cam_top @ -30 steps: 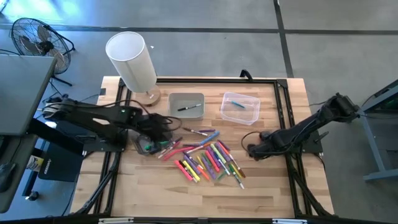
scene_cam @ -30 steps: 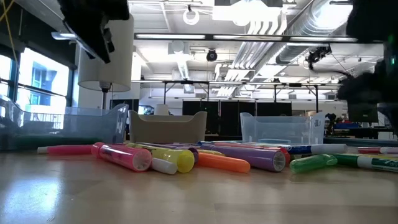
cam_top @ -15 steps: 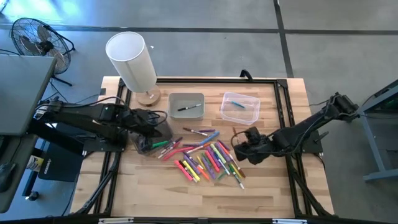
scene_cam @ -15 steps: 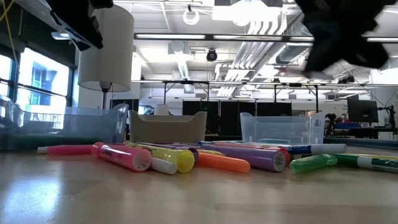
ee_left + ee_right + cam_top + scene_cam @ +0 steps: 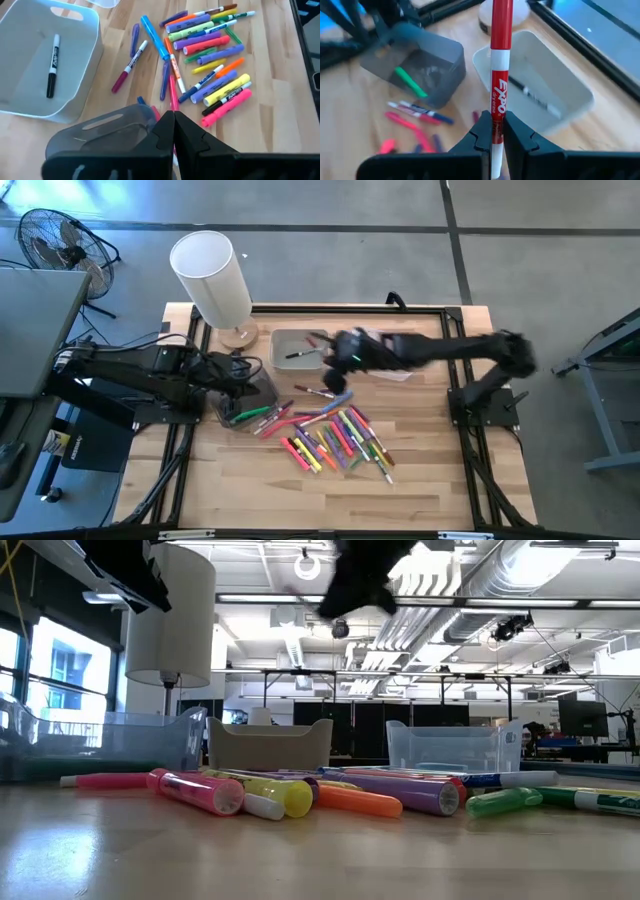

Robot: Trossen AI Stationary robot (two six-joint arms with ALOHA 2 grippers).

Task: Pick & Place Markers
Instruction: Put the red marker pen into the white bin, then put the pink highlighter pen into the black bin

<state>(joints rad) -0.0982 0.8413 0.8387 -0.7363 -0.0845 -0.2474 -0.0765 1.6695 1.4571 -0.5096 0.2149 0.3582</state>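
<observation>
1. Since a second ago, the right arm has swung from the right side of the counter [image 5: 240, 480] across to the upper middle of the overhead picture. Its right end effector [image 5: 335, 358] now hangs beside the grey bin [image 5: 299, 352].
2. That end effector is clenched on a red marker [image 5: 499, 80]. In its wrist picture the pen stands lengthwise out from between the fingers, pointing toward the grey bin's rim.
3. White lettering on the red marker's barrel reads "EXPO", with "dry erase" in smaller print beneath.
4. One black marker [image 5: 52, 65] already lies in the grey bin. White print runs along its barrel (too small to read).
5. Further markers [image 5: 335, 438] lie scattered at the middle of the overhead picture, below both bins, their long axes pointing many ways. Several show printed labels that cannot be read.
6. A clear bin [image 5: 385, 352] sits just right of the grey one, with a blue marker [image 5: 378, 348] inside.
7. At centre left, the left end effector [image 5: 174, 125] is clenched shut with nothing between its fingers, over a dark tub [image 5: 243, 405] holding a green marker [image 5: 410, 81].
8. My judgement: the coming move turns on carrying the red marker a little further over the grey bin, which is the container nearest this arm's fingers.
</observation>
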